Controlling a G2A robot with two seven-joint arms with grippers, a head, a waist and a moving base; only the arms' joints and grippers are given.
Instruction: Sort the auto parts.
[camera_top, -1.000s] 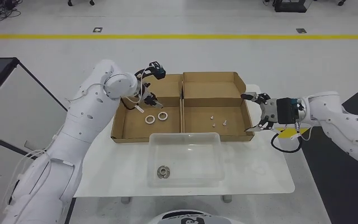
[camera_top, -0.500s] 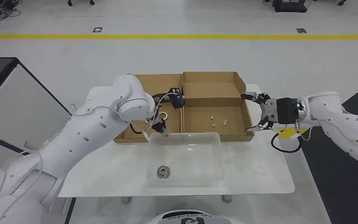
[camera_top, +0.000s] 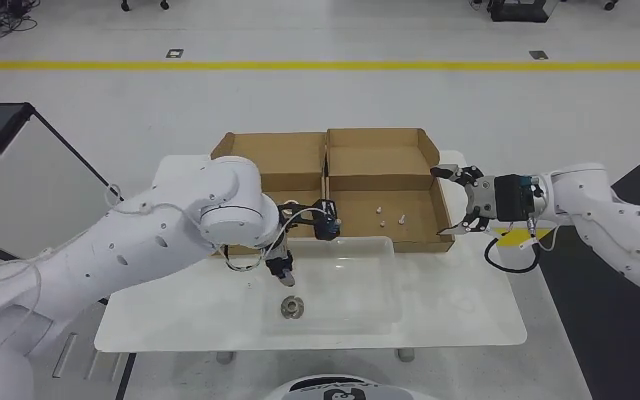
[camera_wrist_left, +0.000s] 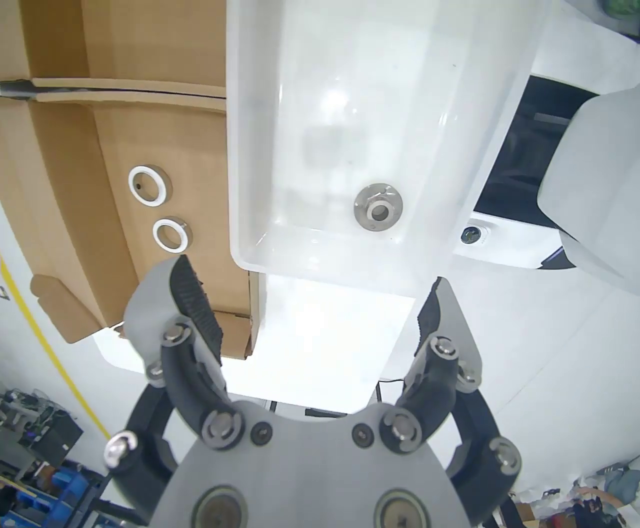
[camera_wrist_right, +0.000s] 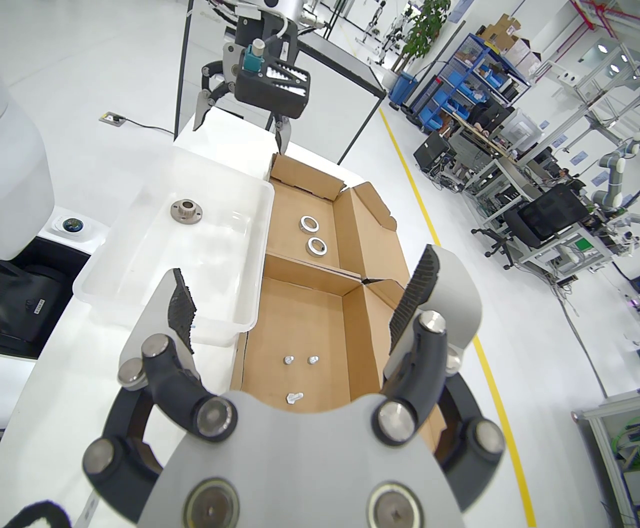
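A metal flange lies in the clear plastic tray. My left gripper hangs open and empty above the tray's left end, a little short of the flange. Two white rings lie in the left cardboard box. Three small bolts lie in the right cardboard box. My right gripper stays open and empty at that box's right wall.
The two boxes stand side by side at the back of the white table, with the tray in front of them. Bare table lies right of the tray. A black frame stands off the table's left side.
My left arm swung from above the left box, across its front wall, to the tray's left end, its gripper open throughout. The right arm has kept still.
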